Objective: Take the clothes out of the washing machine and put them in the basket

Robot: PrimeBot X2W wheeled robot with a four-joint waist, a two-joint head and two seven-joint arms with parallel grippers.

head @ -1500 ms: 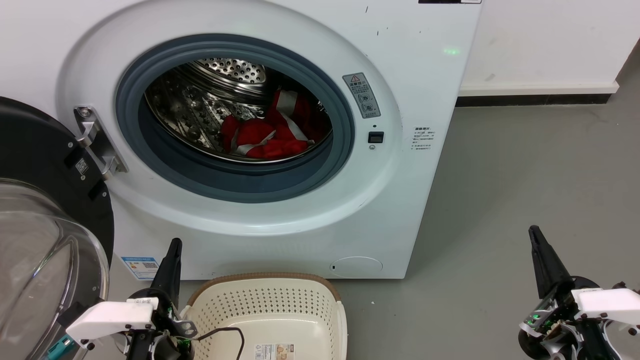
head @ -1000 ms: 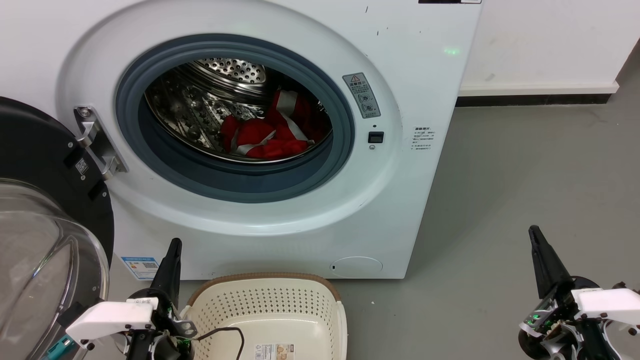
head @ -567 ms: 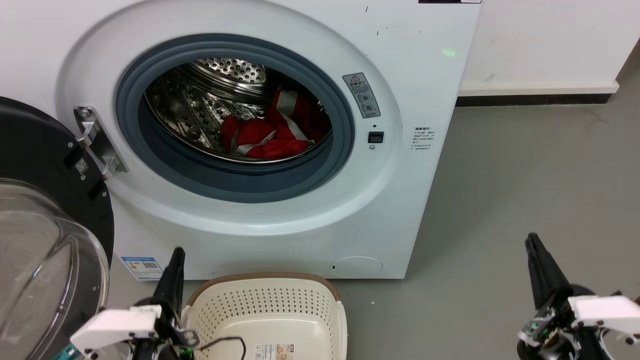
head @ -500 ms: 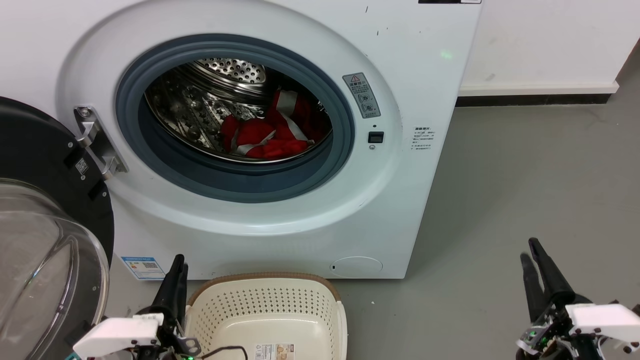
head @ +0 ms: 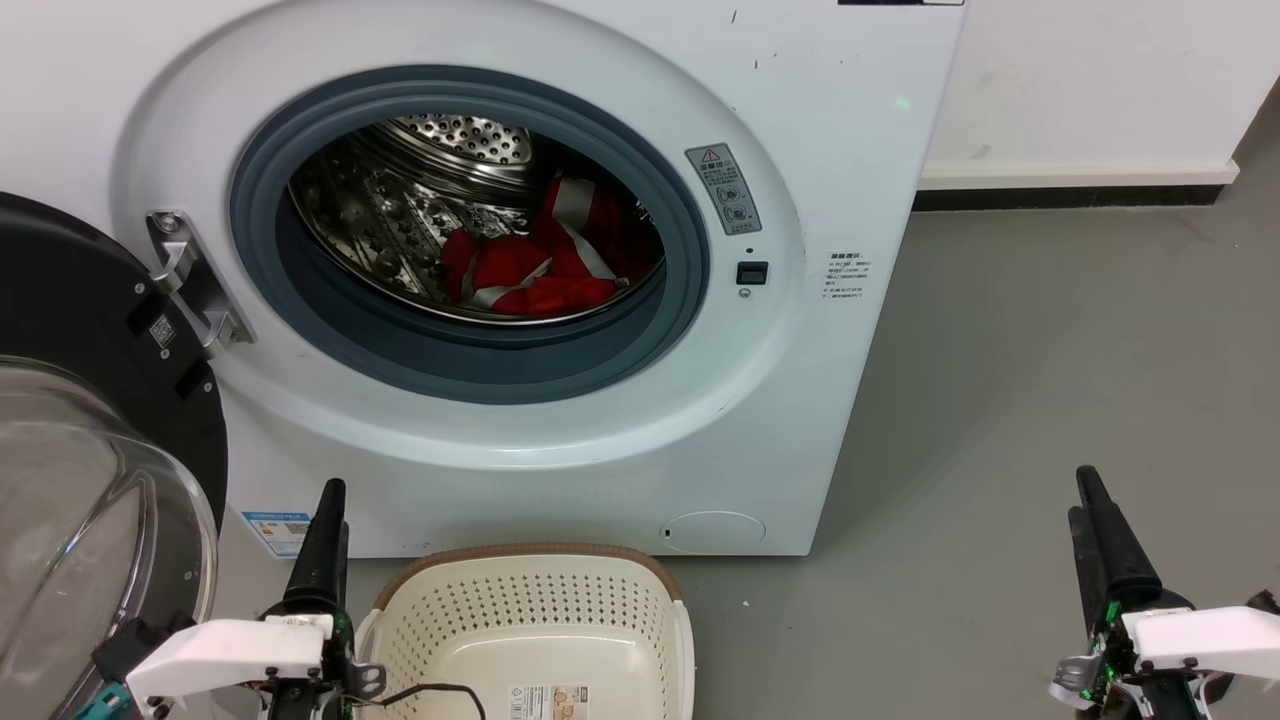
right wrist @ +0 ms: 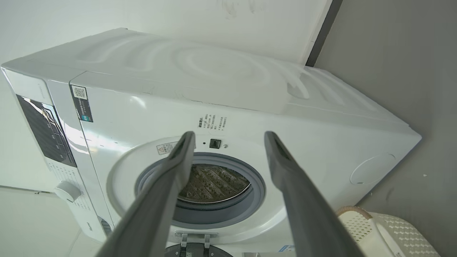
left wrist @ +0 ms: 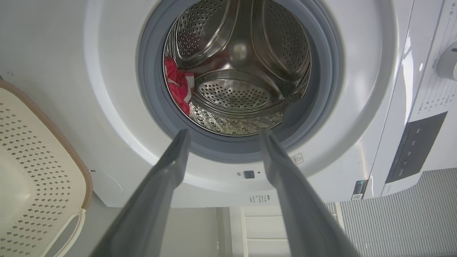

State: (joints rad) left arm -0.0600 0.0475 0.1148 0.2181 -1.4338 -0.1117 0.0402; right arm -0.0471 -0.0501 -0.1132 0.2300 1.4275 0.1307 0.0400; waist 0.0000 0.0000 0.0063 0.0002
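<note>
In washer [head: 830, 150], red clothes [head: 530, 272], basket [head: 530, 605] nr base

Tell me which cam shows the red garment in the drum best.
Head view: the clothes lie in plain sight low in the drum, pale stripes visible. The left wrist view catches a red patch beside the grey seal. The right wrist view looks in obliquely, at bare perforated steel.
</note>
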